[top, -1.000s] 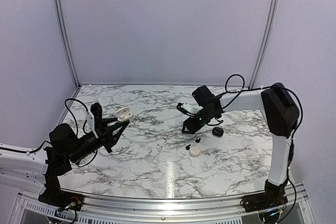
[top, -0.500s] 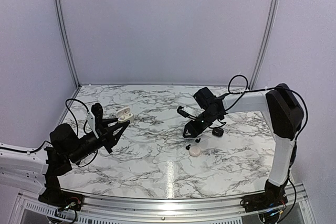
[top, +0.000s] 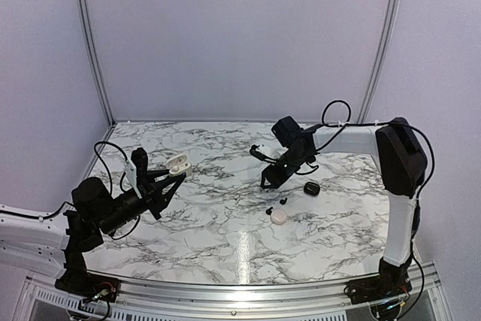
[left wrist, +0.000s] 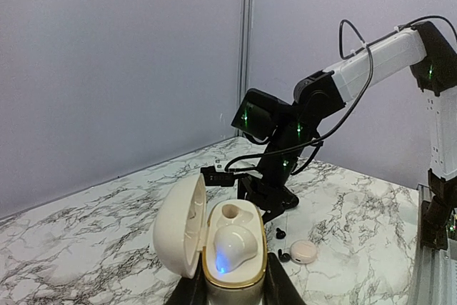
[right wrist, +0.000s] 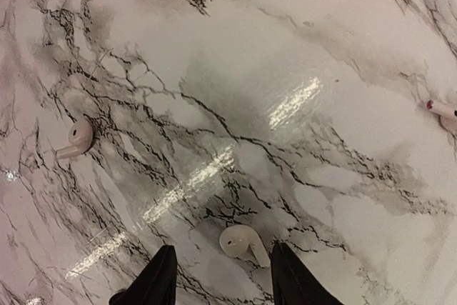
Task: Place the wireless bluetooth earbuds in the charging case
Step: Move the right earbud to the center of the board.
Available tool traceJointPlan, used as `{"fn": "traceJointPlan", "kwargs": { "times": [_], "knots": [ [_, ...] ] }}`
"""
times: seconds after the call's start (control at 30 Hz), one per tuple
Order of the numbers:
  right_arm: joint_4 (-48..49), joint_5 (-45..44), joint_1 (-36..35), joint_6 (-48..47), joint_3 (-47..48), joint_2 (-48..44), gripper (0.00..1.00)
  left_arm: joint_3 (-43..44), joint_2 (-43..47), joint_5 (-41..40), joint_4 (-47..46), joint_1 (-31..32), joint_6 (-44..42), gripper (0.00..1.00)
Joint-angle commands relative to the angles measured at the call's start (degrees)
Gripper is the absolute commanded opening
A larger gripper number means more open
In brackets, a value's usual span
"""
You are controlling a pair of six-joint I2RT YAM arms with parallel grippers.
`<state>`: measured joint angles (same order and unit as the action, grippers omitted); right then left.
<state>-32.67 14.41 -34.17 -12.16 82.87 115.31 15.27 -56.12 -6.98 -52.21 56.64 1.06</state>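
Note:
My left gripper (left wrist: 232, 289) is shut on an open white charging case (left wrist: 235, 266) with a gold rim and holds it above the table; it also shows in the top view (top: 178, 162). One white earbud (left wrist: 233, 245) sits in the case with a blue glow, and the slot behind it is empty. My right gripper (right wrist: 223, 248) is open and low over the table, its fingers either side of a loose white earbud (right wrist: 241, 242). It shows in the top view (top: 267, 180) too. Another white earbud (right wrist: 77, 138) lies further left, and a third (right wrist: 443, 109) at the right edge.
Two tiny black earbuds (top: 269, 210) (top: 283, 201) lie next to a small round pale case (top: 279, 216) near the right arm. A shut black case (top: 311, 187) lies just right of them. The table's back edge meets the booth walls.
My right gripper has shifted slightly left and towards the back. The left arm with the open case has not moved.

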Motion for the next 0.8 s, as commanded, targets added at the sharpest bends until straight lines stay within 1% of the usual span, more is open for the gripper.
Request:
{"fn": "traceJointPlan", "kwargs": {
  "times": [0.0,0.2,0.37,0.47,0.6,0.77],
  "knots": [
    [-3.04,-1.19,0.14,-1.53,3.00,2.73,0.46,1.61,0.61,-0.14,-0.35,0.05,-0.62,0.00],
    [-4.31,-1.47,0.17,-1.89,4.13,5.28,0.46,1.48,0.74,-0.05,-0.35,0.05,-0.71,0.00],
    [-5.04,0.28,-0.09,-2.03,3.44,5.69,0.38,1.18,0.96,-0.24,-0.35,0.05,-0.71,0.00],
    [-5.22,0.97,-0.97,-1.78,2.72,5.16,0.32,1.08,1.10,-0.32,-0.35,0.05,-0.71,0.00],
    [-5.56,0.60,-3.05,-1.10,2.27,5.02,0.30,0.99,1.32,-0.40,-0.35,0.05,-0.71,0.00],
    [-5.86,-0.81,-6.78,-0.04,2.54,5.81,0.23,0.83,1.75,-0.58,-0.35,0.05,-0.71,0.00]
  ]
}}
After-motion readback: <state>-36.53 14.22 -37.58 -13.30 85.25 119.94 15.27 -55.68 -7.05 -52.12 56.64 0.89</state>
